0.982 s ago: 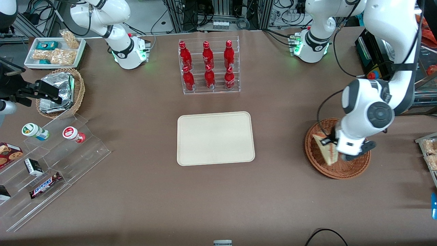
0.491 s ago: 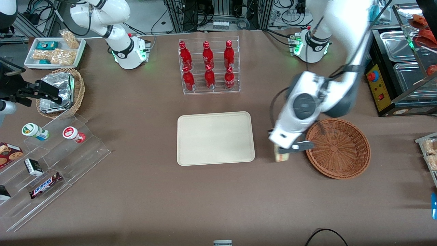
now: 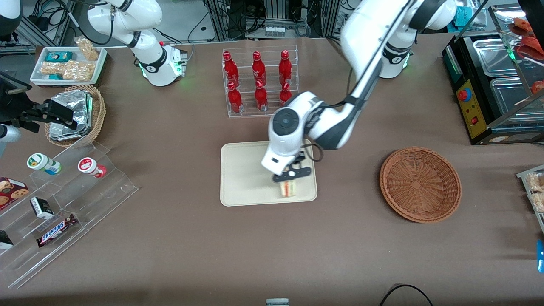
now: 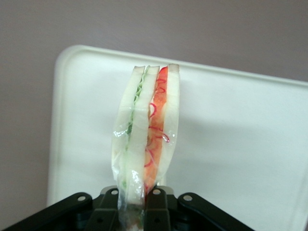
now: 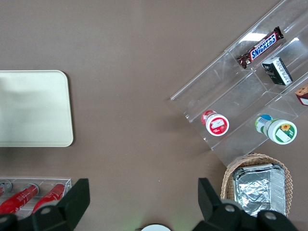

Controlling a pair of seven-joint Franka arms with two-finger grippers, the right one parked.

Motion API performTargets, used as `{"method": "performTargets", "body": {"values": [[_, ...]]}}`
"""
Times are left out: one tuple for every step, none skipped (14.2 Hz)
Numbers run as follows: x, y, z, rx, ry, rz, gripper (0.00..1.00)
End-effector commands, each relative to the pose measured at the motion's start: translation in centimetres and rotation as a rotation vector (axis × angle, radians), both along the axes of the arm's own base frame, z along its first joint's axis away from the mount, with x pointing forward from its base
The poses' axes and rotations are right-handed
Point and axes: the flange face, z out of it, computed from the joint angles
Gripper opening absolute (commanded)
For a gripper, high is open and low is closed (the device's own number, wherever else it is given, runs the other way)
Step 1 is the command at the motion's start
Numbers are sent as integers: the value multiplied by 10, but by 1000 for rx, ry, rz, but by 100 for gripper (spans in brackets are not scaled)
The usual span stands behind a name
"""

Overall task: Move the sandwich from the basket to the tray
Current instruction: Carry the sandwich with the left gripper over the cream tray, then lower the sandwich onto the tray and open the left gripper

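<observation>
Now I have the gripper (image 3: pixel 290 174) above the tray (image 3: pixel 242 170), over the part of it that lies nearest the front camera and toward the basket (image 3: pixel 420 183). Its jaws are clamped on the sandwich (image 4: pixel 147 132), which hangs edge-down with the green and red filling showing between the bread slices. I judge that the pick and the carry are finished, because the basket on the counter holds nothing. What is left is to lower the sandwich to the tray and let it go; whether it already touches, I cannot tell.
</observation>
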Motion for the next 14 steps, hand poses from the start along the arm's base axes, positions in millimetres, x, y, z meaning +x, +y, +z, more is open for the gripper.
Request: {"method": "performTargets", "body": {"values": [[-11,-36,-18,-7,-23,-7,0],[-18,-43,-23,-2,-19,-20,0],[-21,-46,-24,-4,-21,-27,0],[-23,-48,-24,-8,-24,-31,0],[-24,-48,-27,-6,-21,-28,0],[-31,-53,-32,-1,-15,-25,2],[-37,-56,-39,8,-9,-7,14],[-37,-56,-41,8,-7,11,51],[-37,-56,-40,8,-7,22,100],[-37,-57,-37,4,-7,37,100],[-35,-56,-31,-1,-13,49,100],[-34,-57,-23,-4,-22,49,100],[-32,-56,-9,-11,-35,48,100],[-27,-51,5,-18,-44,52,100]]}}
